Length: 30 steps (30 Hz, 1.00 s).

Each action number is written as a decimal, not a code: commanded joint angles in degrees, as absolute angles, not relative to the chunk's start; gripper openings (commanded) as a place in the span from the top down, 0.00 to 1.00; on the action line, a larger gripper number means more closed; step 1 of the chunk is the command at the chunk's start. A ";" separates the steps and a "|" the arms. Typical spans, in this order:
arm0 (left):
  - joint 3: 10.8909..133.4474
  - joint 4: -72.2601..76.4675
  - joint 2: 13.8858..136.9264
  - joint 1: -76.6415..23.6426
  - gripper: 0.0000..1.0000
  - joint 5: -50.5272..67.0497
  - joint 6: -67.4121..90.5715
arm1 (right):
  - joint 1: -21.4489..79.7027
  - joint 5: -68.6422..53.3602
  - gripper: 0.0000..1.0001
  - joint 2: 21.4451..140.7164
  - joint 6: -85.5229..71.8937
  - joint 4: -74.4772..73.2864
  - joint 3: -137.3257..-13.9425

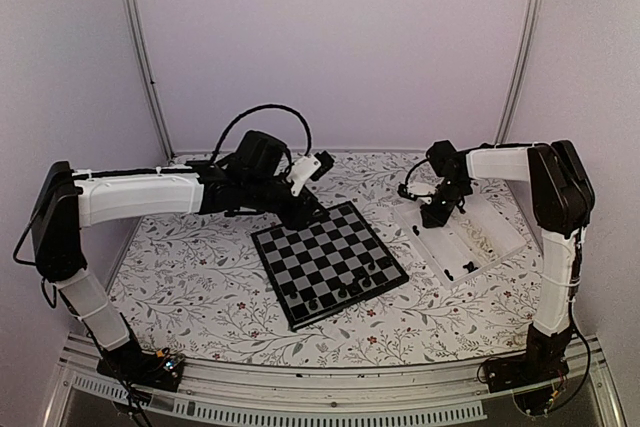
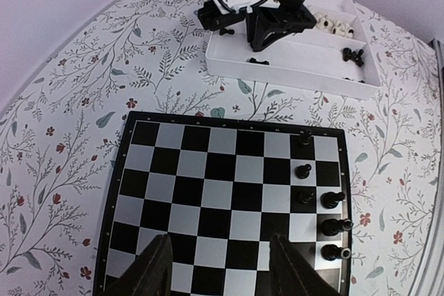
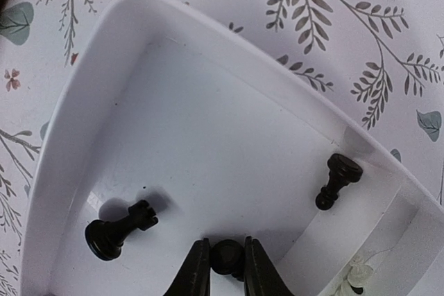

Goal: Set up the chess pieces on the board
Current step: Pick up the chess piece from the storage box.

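A small black chess piece (image 3: 227,258), rounded on top, is pinched between the closed fingers of the right gripper (image 3: 225,244), low inside a white rectangular plastic tray (image 3: 83,102). Beside it a black rook (image 3: 118,230) and a black pawn (image 3: 338,179) lie on their sides. By its look the piece is light, hard and glossy, so it may slip from the pads; a hold on its narrow waist appears safest. Over the flat black-and-grey checked board (image 2: 208,185), the left gripper (image 2: 222,268) hovers with fingers spread, holding nothing.

top: overhead, far; left: over board (image 2: 229,199), sees tray (image 2: 291,75); right: close inside tray
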State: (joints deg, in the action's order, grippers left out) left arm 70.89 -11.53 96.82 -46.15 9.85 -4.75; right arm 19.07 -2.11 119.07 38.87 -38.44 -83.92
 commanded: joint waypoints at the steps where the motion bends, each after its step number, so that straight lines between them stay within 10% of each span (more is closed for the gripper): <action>1: 72.51 -12.08 97.86 -47.12 0.51 9.59 -5.75 | 18.50 -1.37 0.83 119.50 39.32 -42.25 -82.64; 9: 72.73 -10.86 97.89 -47.65 0.51 8.02 -4.68 | 16.47 -13.72 0.88 117.32 35.44 -46.35 -86.59; 16: 69.32 5.98 93.21 -51.45 0.52 -2.97 -2.88 | 10.81 -54.92 0.89 109.88 22.84 -47.86 -92.41; 22: 61.74 40.09 95.57 -59.07 0.51 -21.35 -16.75 | 11.21 -79.98 0.92 108.13 5.90 -34.05 -87.42; 30: 73.47 48.01 110.87 -63.20 0.51 -27.03 -24.29 | 11.82 -86.54 0.92 102.63 -23.16 -3.77 -74.05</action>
State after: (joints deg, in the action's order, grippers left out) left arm 69.14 38.94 105.08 -61.89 -21.96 -19.00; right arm 11.66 -79.13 106.80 -2.98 -24.82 -80.23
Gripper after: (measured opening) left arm 0.487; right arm 0.139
